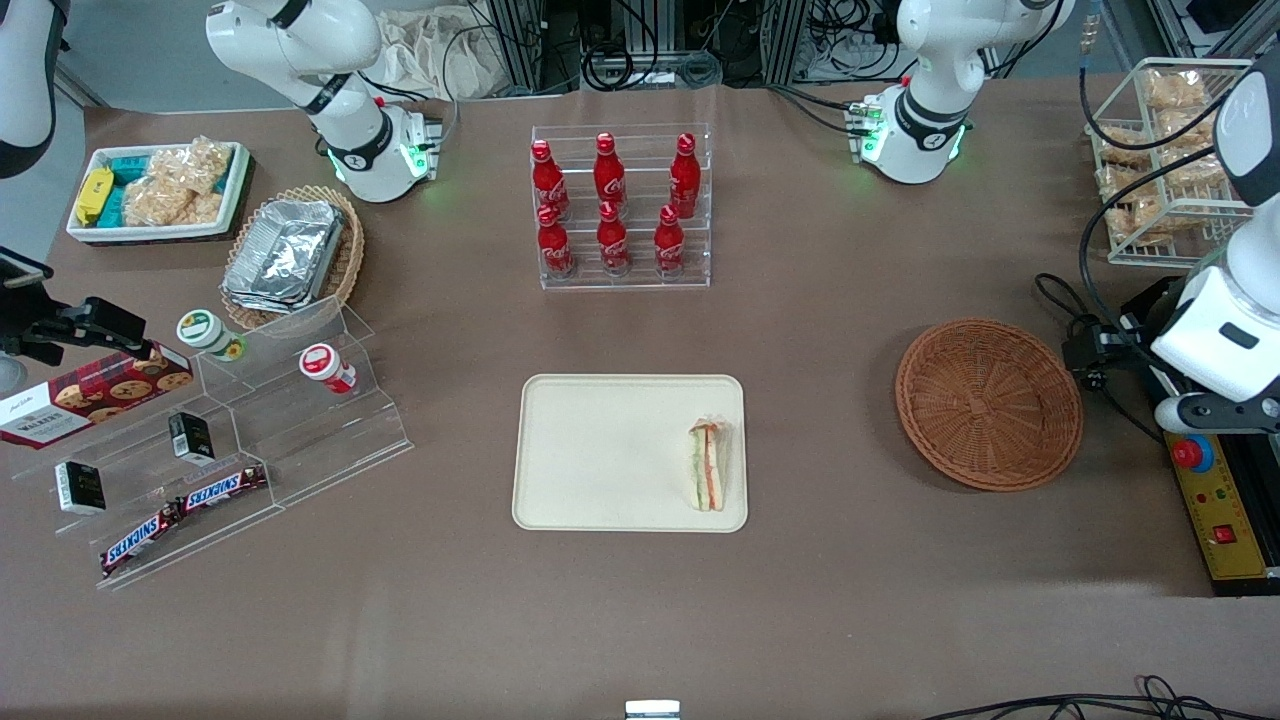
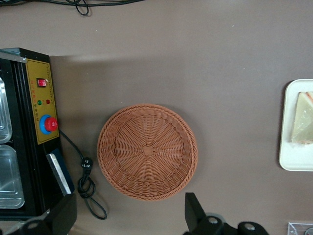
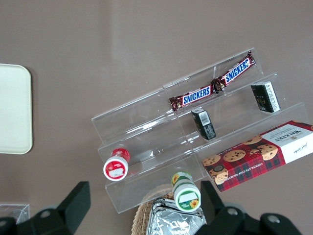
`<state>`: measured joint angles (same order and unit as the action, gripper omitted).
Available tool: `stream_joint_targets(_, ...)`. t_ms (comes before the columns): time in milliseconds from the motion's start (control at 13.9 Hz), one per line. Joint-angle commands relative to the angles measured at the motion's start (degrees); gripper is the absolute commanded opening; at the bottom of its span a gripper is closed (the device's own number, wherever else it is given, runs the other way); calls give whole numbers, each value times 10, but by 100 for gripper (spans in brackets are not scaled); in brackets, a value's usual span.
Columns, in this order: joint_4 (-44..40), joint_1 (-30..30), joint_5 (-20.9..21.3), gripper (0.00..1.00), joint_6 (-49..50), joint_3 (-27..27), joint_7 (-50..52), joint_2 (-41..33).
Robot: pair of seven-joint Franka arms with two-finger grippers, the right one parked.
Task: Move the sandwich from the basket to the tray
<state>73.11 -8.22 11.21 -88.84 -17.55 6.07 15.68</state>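
Observation:
The sandwich (image 1: 707,465), a wrapped wedge, lies on the cream tray (image 1: 600,450) near the tray's edge that faces the basket. The round reddish-brown basket (image 1: 988,403) is empty. My left gripper (image 1: 1215,410) hangs high above the table beside the basket, toward the working arm's end, over the black control box. In the left wrist view the gripper (image 2: 129,218) is open wide and empty, with the basket (image 2: 147,152) below it, and part of the tray (image 2: 293,152) and the sandwich (image 2: 303,118) show.
A black control box (image 1: 1215,500) with a red button and a coiled cable (image 2: 88,183) lie beside the basket. A rack of cola bottles (image 1: 612,205) stands farther from the camera than the tray. An acrylic shelf (image 1: 240,440) with snacks stands toward the parked arm's end.

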Motion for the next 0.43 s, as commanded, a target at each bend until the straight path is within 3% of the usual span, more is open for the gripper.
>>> stream_joint_targets(0, 18, -3, -11, 99, 8, 19, -26, -25)
stream_joint_targets(144, 20, 30, -19, 99, 13, 62, -27, -31)
stream_joint_targets(289, 20, 67, -57, 99, 13, 122, -27, -33)
stream_joint_targets(361, 20, 69, -64, 99, 14, 126, -27, -36)
